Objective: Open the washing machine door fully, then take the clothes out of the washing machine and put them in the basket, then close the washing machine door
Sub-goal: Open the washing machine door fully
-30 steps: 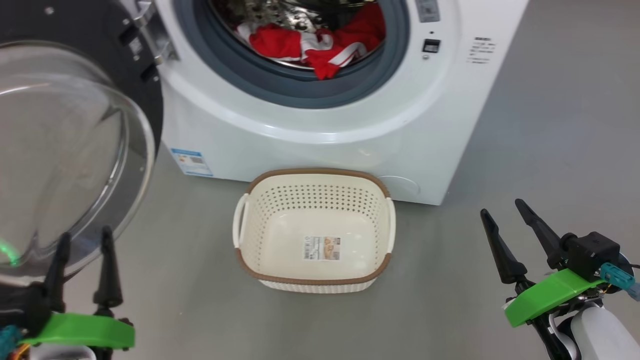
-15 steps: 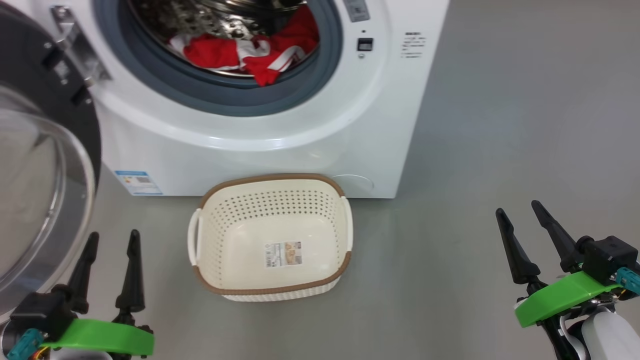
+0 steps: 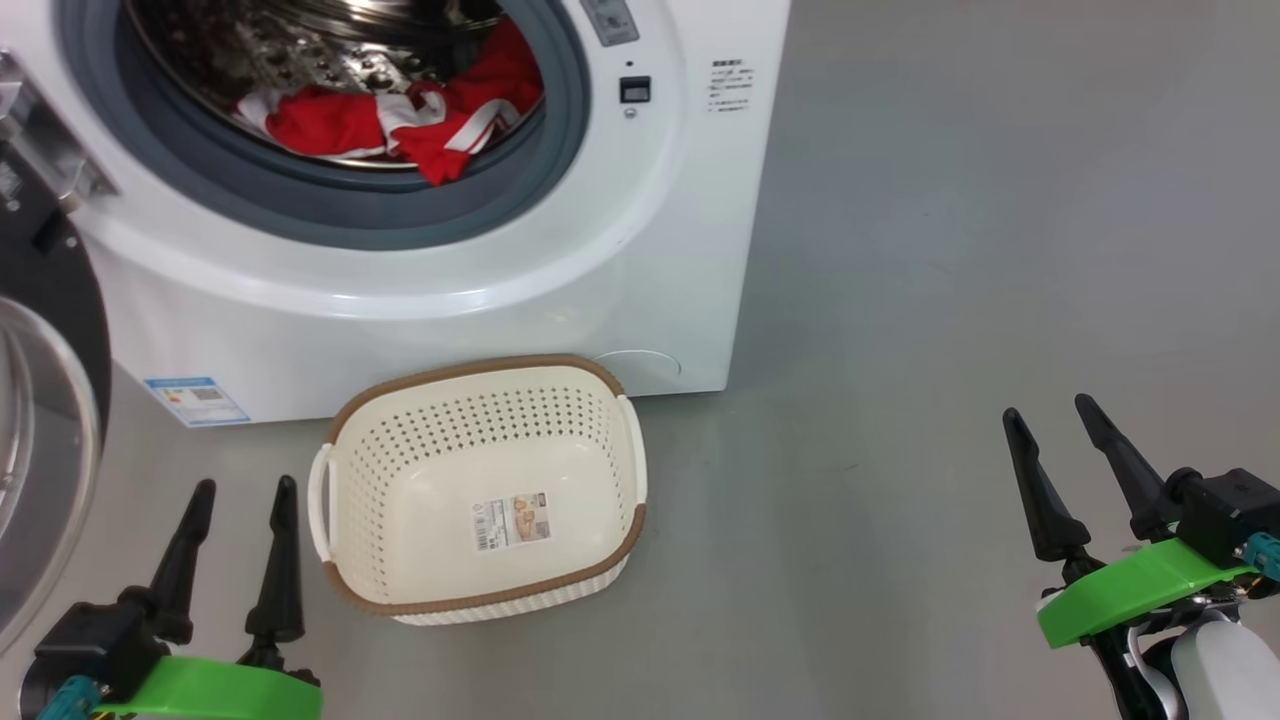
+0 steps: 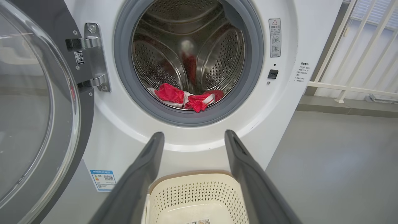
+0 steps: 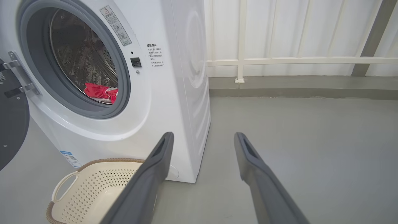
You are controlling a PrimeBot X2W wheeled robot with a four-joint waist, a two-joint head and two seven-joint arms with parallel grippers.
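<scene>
**A:** Head view first: how does the basket lie?

**B:** The basket (image 3: 470, 368) stands mouth up on the floor (image 3: 950, 250). Its long axis runs left to right, slightly skewed, and its back rim is just before the foot of the washing machine (image 3: 620, 260). The clothes (image 3: 330, 125) lie at the front of the drum (image 3: 300, 50), with a red corner drooping onto the grey gasket (image 3: 330, 215). The washing machine door (image 3: 55, 290) hangs open at the left edge.

**A:** And the jaws?

**B:** The left gripper (image 3: 245, 483) hovers just left of the basket, jaws spread wide and holding nothing. The right gripper (image 3: 1046, 405) is well apart to the right over bare floor, its jaws likewise released and empty.

**A:** The left wrist view?

**B:** Its fingers (image 4: 140, 174) point up at the drum mouth, with the basket's far rim between them. The door's glass bowl bulges at the left, swung out on its hinge (image 4: 93, 56).

**A:** The right wrist view?

**B:** Those fingers (image 5: 258, 174) point past the machine's right corner toward open floor and a white railing (image 5: 279, 60). The basket sits at the lower left.
</scene>
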